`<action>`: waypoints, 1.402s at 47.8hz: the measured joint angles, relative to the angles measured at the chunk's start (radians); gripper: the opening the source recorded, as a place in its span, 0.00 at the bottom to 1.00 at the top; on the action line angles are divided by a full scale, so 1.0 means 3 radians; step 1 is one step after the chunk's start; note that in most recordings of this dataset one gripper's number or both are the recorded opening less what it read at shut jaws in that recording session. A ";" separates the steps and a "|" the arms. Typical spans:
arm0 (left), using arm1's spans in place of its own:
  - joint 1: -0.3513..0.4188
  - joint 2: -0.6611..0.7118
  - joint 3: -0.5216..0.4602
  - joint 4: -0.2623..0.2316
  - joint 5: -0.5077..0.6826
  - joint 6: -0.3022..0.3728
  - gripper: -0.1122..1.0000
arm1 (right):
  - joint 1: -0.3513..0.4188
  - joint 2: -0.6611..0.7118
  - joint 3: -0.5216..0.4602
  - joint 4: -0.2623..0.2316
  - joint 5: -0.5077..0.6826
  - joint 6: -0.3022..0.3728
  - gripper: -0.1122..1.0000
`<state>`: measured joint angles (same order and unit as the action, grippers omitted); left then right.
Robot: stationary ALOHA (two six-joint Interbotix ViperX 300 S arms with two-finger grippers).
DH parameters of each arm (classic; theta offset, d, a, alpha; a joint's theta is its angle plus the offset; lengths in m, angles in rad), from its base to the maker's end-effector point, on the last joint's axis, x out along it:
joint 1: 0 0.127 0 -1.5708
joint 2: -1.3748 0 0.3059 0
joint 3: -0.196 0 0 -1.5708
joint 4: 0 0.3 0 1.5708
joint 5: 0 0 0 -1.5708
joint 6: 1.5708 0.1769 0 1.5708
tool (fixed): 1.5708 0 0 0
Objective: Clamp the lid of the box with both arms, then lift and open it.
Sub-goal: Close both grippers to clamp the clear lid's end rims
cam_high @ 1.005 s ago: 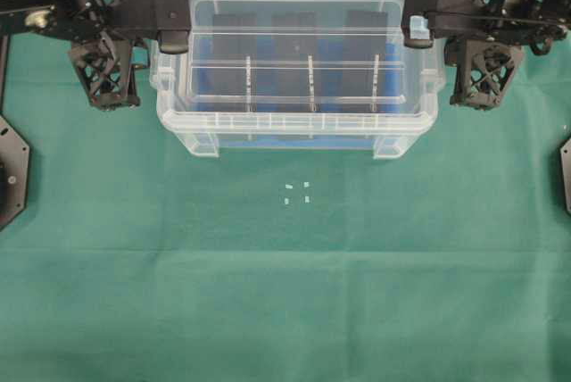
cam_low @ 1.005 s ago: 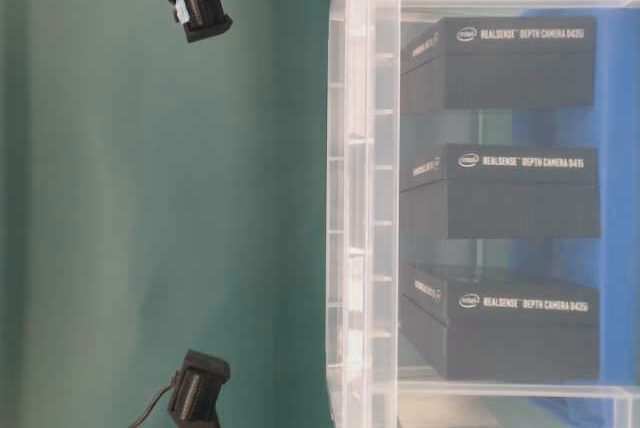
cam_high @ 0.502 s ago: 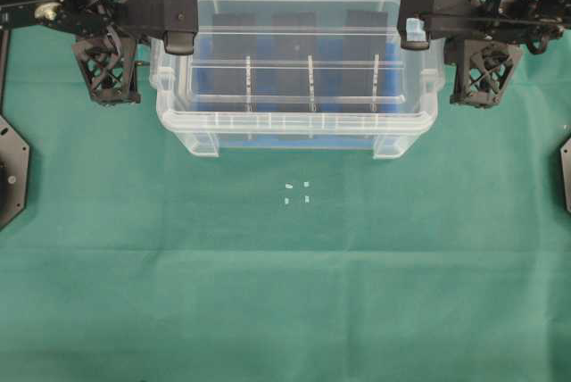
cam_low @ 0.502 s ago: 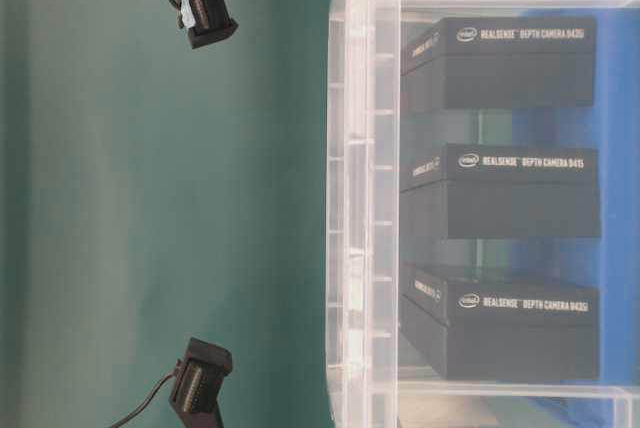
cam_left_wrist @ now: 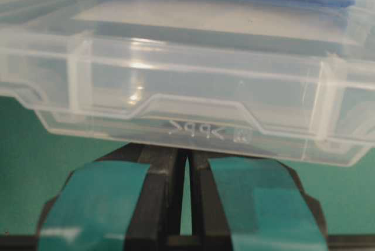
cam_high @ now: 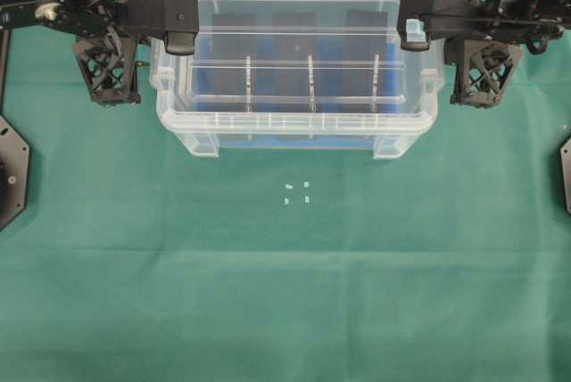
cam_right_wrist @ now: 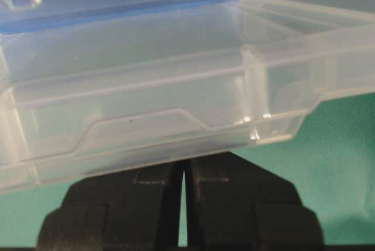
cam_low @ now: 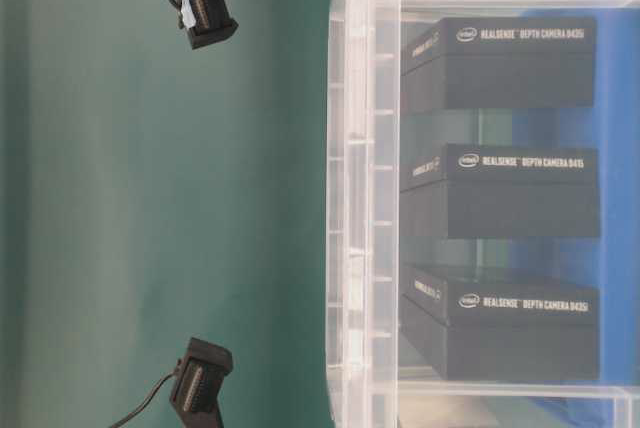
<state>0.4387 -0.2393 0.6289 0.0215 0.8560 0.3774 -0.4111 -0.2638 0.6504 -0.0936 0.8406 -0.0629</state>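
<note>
Green cloth (cam_high: 285,293) underlies clear ridged lid (cam_high: 294,78) over box (cam_high: 205,137).

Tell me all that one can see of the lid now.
The lid is a flat clear plastic panel with rounded corners, a raised rim and ridges. It sits over the box, whose black contents show through it. The left gripper and the right gripper clamp its short ends.

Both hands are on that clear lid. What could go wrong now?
The left hand and right hand each pinch only a thin edge of the smooth lid, so it might slip. Both grips sit toward the far side, so the near edge could sag. Uneven lifting might jolt the box.
</note>
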 measured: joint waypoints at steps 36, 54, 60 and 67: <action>-0.0020 0.0015 -0.0015 0.0005 0.0072 -0.0010 0.11 | 0.0051 0.0005 -0.0046 0.0082 0.0000 -0.0430 0.10; -0.0031 0.0020 -0.0020 0.0005 0.0082 0.0000 0.11 | 0.0056 0.0000 -0.0046 0.0107 -0.0005 -0.0460 0.10; -0.0041 0.0020 -0.0046 0.0005 0.0123 0.0010 0.11 | 0.0051 0.0000 -0.0046 0.0107 -0.0005 -0.0465 0.10; -0.0061 0.0020 -0.0092 0.0005 0.0194 0.0026 0.11 | 0.0051 0.0005 -0.0051 0.0107 -0.0005 -0.0465 0.10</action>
<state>0.4203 -0.2332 0.6013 0.0230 0.9143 0.3850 -0.3958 -0.2623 0.6351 -0.0614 0.8391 -0.2025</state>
